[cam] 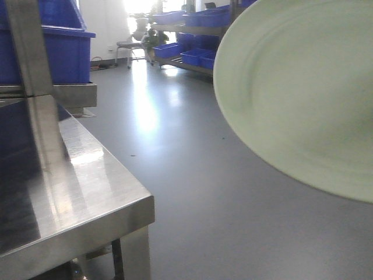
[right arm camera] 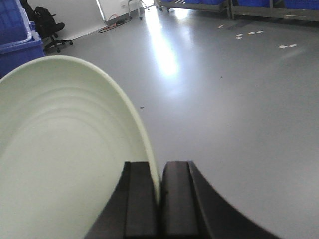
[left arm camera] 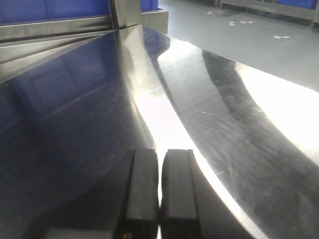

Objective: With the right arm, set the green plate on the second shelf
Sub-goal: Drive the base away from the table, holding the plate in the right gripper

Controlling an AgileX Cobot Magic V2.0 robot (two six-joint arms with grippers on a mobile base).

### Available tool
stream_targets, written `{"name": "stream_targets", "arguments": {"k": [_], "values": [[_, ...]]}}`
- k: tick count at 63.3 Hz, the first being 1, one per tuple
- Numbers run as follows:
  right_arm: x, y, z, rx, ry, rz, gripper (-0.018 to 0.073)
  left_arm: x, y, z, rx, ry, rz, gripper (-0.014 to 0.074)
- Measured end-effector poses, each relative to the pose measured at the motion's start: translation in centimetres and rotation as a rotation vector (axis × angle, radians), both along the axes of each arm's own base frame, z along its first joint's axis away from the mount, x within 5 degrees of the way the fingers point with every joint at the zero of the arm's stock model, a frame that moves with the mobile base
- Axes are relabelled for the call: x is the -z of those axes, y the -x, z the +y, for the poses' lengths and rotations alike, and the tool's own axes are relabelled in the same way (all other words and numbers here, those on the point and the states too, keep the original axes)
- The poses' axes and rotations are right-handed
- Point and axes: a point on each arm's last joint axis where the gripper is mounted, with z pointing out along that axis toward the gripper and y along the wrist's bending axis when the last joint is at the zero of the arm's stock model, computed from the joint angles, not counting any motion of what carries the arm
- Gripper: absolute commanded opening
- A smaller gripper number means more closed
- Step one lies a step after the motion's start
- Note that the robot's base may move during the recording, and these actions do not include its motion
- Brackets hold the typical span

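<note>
Right wrist-mounted view: the right gripper (right arm camera: pixel 159 185) is seen clamped on the rim of the green plate (right arm camera: pixel 65 164), with only a narrow strip of edge taken between the pads. The plate is held tilted in the air over the bare grey floor (right arm camera: pixel 239 99), well apart from the steel table (cam: pixel 76 192). A slip or pivot in so shallow a grip is to be expected under any abrupt swing, and a drop to the floor would follow. The upright post (cam: pixel 35 76) rising from the table is judged the main obstruction; the plate's far rim could be struck against it. The second shelf cannot be identified with certainty. The left gripper (left arm camera: pixel 159 194) is closed on nothing, low over the table top. Blue bins (cam: pixel 64 52) are stacked behind.
</note>
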Motion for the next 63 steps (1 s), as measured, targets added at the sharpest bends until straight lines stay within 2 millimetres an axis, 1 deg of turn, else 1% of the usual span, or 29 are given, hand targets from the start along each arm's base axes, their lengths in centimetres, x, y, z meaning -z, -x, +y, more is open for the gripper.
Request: {"name": "stream_targets", "arguments": {"k": [63], "values": [[0.00,0.00,0.00,0.000,0.000,0.000,0.0054,0.00,0.00,0.00,0.000,0.000,0.000,0.0125]]}}
